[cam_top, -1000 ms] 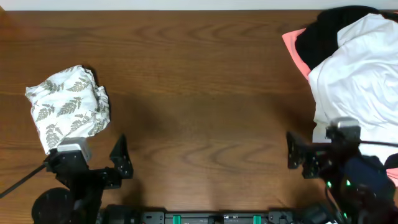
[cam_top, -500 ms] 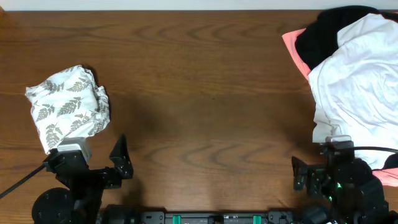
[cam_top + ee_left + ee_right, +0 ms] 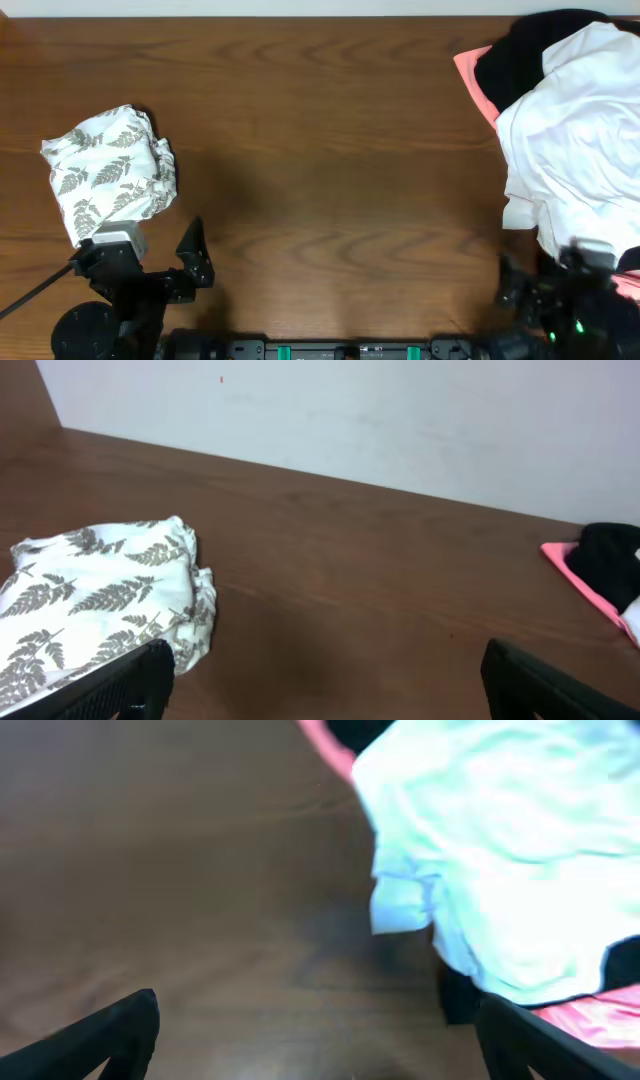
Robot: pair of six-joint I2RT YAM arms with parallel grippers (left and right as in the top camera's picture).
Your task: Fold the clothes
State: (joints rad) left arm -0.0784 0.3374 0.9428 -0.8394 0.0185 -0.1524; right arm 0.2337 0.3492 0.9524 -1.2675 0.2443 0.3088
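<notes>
The clothes, a white garment printed with grey-green fern leaves (image 3: 110,170), lie bunched in a compact lump at the table's left side; the left wrist view shows this garment (image 3: 90,600) at its lower left. My left gripper (image 3: 140,265) sits just in front of the garment at the near edge, open and empty, with its left finger (image 3: 140,678) overlapping the cloth's near edge in the wrist view (image 3: 325,680). My right gripper (image 3: 565,292) is well above the table at the front right, open and empty (image 3: 320,1030), beside the near end of the pile.
A pile at the right edge holds a plain white garment (image 3: 570,150) on top of a black one (image 3: 530,50) and a coral-pink one (image 3: 470,75). In the right wrist view the white garment (image 3: 500,850) is blurred. The brown wooden table (image 3: 330,170) spans the view.
My right arm has drawn back toward the table's front edge, away from the white garment. The left arm and the fern-printed garment have not moved.
</notes>
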